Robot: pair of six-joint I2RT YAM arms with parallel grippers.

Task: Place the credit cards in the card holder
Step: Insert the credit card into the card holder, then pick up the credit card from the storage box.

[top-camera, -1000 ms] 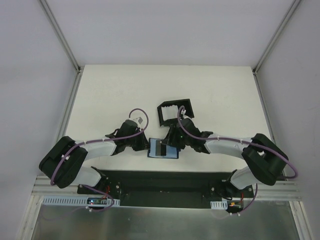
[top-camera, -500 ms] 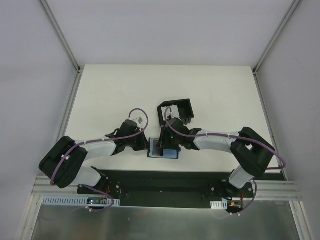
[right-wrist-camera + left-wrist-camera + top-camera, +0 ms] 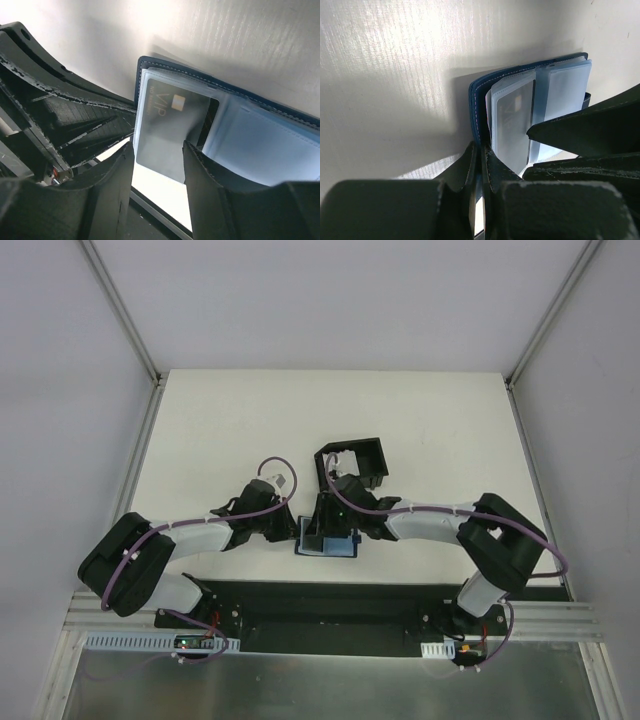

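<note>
The navy card holder lies open near the table's front edge, its pale blue sleeves up. My left gripper is shut on its left cover edge. A grey credit card marked VIP sits partly inside a clear sleeve of the card holder and sticks out toward the holder's middle fold; it also shows in the left wrist view. My right gripper is over that card with its jaws apart, one finger on each side, not pinching it. In the top view the right gripper covers the holder's back part.
A black square tray with raised walls stands just behind the holder, with a whitish card in it. The left arm's fingers are close beside the right gripper. The table's front edge and a black base rail are right below.
The right gripper has moved left over the open holder. The left gripper has kept its hold on the cover.
</note>
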